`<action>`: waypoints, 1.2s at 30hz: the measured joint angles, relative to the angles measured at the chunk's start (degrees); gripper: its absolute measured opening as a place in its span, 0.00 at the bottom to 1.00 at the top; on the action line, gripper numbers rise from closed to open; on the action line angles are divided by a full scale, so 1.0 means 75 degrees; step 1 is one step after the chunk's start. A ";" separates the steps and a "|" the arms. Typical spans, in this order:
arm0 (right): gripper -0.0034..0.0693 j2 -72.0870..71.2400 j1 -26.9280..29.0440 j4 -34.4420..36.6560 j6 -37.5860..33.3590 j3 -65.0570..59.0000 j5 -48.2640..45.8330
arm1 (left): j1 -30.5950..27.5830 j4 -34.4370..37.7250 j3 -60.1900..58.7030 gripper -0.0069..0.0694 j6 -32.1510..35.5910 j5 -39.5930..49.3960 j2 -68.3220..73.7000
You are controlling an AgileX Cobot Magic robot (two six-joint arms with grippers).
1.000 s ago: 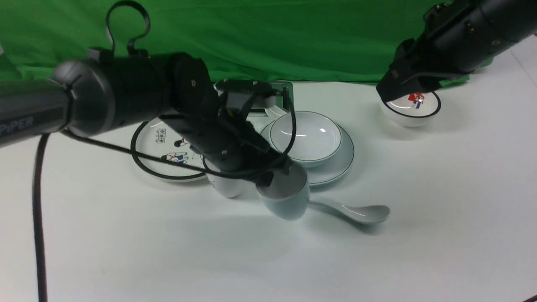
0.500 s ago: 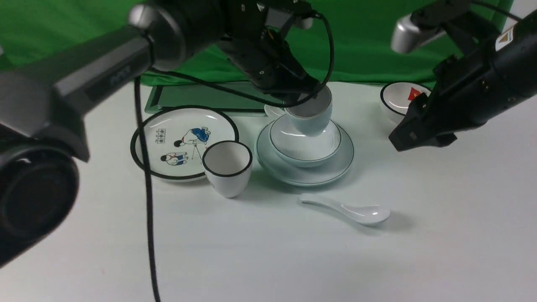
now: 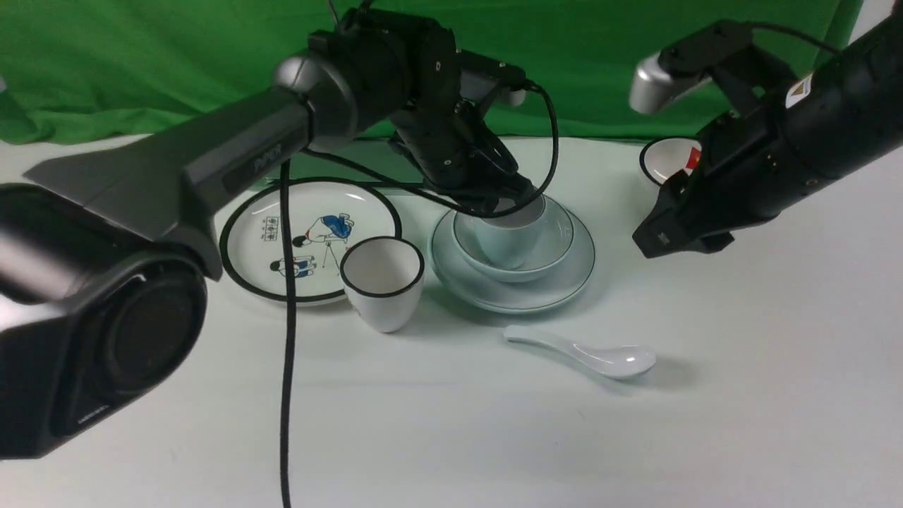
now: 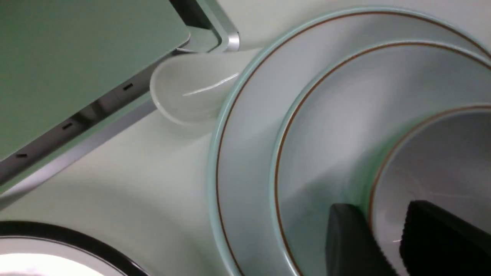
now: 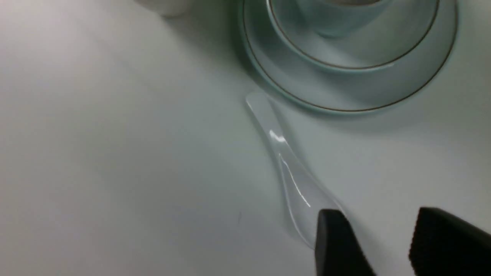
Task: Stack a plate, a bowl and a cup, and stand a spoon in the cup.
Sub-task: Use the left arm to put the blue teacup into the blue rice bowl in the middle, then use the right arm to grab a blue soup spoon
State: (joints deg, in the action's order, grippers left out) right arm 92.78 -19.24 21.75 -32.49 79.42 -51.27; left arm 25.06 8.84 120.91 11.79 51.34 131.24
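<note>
The left gripper, jaws opening around its rim, releases the cup in the bowl on the plate, while the right gripper, jaws wide and empty, hangs above the spoon on the surface

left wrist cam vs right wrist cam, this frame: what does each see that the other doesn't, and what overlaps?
Left wrist only: the left gripper, with one finger on each side of the wall of the small handleless pale blue-green cup. A second white spoon lies beside the pale blue-green round plate. There is also a green panel and a black plate rim.
Right wrist only: the glossy white ceramic soup spoon lying on the white table, and the open right gripper aimed near its scoop.
Both: the plate, the wide shallow pale blue-green bowl on it, and the cup in the bowl.
</note>
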 joint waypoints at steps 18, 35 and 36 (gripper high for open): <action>0.76 0.2208 -0.1244 -0.0229 -0.1510 0.0000 0.1492 | -0.1336 -0.1137 0.0676 0.20 0.0065 0.2182 -0.3681; 0.27 0.2991 -0.1297 -0.0314 -0.0806 0.0226 0.1438 | -0.2796 -0.0642 -0.7528 0.04 0.0024 -0.0650 -0.9608; 0.27 0.2944 -0.1297 -0.0308 -0.0782 0.0241 0.1400 | -0.2796 -0.0653 -0.7626 0.04 0.0023 -0.0699 -0.9685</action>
State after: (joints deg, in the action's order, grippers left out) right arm 114.86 -28.96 19.44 -38.36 81.23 -40.77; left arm 4.09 3.94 63.71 11.96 46.10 58.60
